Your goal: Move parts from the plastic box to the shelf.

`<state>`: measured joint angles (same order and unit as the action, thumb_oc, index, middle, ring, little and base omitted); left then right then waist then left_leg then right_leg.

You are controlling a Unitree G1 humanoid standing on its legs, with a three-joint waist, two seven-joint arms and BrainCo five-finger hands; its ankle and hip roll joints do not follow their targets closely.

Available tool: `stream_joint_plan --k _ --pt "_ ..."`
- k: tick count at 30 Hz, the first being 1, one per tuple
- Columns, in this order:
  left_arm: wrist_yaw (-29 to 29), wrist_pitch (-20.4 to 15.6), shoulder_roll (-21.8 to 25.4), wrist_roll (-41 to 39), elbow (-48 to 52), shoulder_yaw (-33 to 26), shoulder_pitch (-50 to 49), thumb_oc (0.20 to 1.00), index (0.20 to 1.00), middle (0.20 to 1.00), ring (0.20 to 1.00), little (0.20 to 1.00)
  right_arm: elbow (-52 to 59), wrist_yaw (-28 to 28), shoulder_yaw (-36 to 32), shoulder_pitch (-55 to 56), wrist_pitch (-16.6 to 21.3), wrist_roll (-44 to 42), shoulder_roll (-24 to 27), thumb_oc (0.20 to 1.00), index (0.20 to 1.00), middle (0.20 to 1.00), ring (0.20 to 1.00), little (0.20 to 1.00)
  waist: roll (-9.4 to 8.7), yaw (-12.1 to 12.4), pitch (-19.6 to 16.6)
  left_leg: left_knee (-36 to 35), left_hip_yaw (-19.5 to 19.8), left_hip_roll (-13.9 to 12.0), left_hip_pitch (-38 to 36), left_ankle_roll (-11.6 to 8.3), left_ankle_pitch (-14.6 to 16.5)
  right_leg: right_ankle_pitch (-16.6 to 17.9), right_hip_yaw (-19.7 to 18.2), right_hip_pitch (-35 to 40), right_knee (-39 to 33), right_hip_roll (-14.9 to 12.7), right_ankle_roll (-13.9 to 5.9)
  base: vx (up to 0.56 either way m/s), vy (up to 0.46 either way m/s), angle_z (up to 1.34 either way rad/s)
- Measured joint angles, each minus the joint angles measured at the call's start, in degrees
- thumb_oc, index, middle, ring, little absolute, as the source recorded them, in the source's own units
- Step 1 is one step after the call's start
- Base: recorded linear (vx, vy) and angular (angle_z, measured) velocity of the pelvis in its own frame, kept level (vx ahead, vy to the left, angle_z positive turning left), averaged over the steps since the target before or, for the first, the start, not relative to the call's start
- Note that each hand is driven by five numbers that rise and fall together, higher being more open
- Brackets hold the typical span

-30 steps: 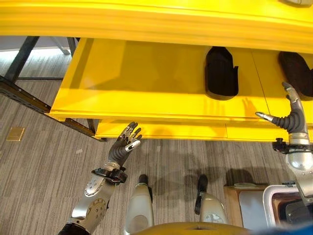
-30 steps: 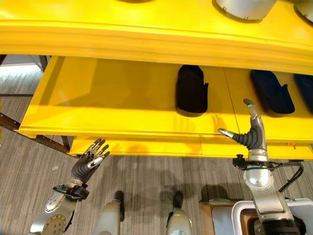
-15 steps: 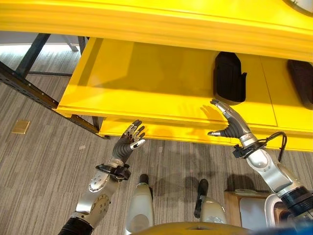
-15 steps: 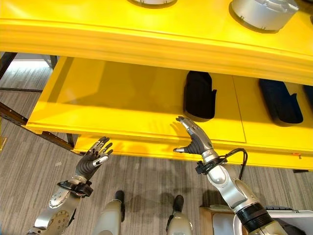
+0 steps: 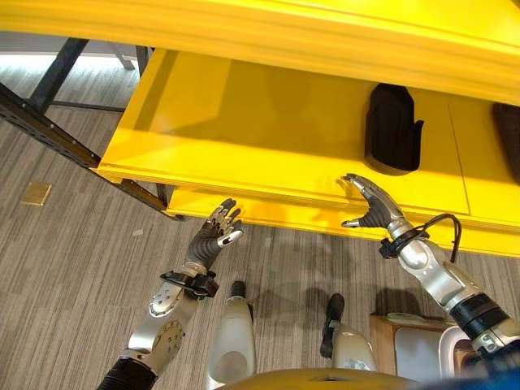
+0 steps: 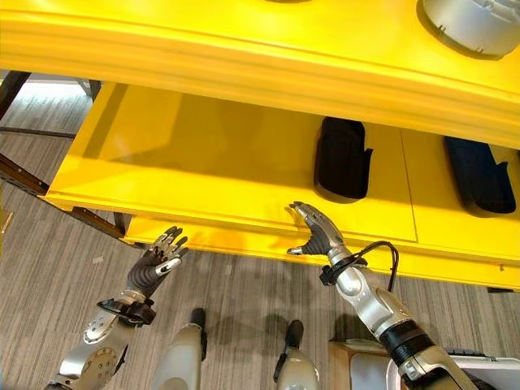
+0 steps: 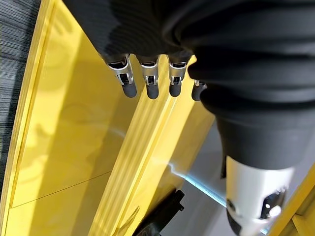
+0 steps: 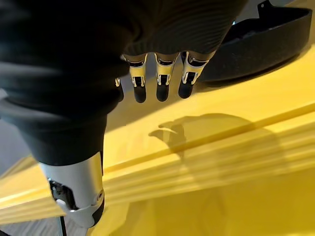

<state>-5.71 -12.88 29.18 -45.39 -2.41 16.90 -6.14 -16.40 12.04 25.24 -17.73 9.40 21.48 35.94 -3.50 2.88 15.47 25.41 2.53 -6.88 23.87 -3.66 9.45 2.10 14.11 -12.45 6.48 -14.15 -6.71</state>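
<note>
The right hand [image 6: 317,236] hangs empty with its fingers loosely spread at the front edge of the yellow shelf [image 6: 203,162], just short of a black part [image 6: 342,159] lying on it. The left hand [image 5: 213,241], fingers also spread and empty, hovers below that shelf's front edge.

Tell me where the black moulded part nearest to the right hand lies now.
The black moulded part lies on the yellow shelf, on its middle level, just beyond the open right hand at the shelf's front edge.

workshop | yellow shelf [image 5: 244,138] holding black parts [image 5: 392,128] | metal rack frame [image 5: 49,134] | grey plank floor [image 5: 65,276]
</note>
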Motion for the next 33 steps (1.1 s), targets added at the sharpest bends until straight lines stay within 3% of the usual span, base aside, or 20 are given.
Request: stream_joint_plan --k 10,33 --pt "-0.07 -0.24 0.06 -0.05 -0.01 -0.07 -0.15 1.0 1.0 1.0 1.0 1.0 -3.75 2.26 -0.15 -3.18 -1.58 4.58 0.59 1.0 1.0 1.0 1.0 1.0 0.96 1.13 0.82 0.57 0.38 0.15 0.12 0.07 0.04 -0.07 0.3 0.17 0.17 -0.06 0.04 0.0 0.001 0.01" --pt "-0.2 -0.27 0.16 -0.05 -0.03 -0.15 -0.23 1.0 1.0 1.0 1.0 1.0 -13.01 4.22 -0.49 -4.98 -2.34 4.67 0.53 1.0 1.0 1.0 1.0 1.0 1.0 1.27 0.84 0.85 1.14 0.29 0.86 0.39 0.24 -0.81 0.82 -0.33 1.46 -0.21 -0.12 0.0 0.0 0.01"
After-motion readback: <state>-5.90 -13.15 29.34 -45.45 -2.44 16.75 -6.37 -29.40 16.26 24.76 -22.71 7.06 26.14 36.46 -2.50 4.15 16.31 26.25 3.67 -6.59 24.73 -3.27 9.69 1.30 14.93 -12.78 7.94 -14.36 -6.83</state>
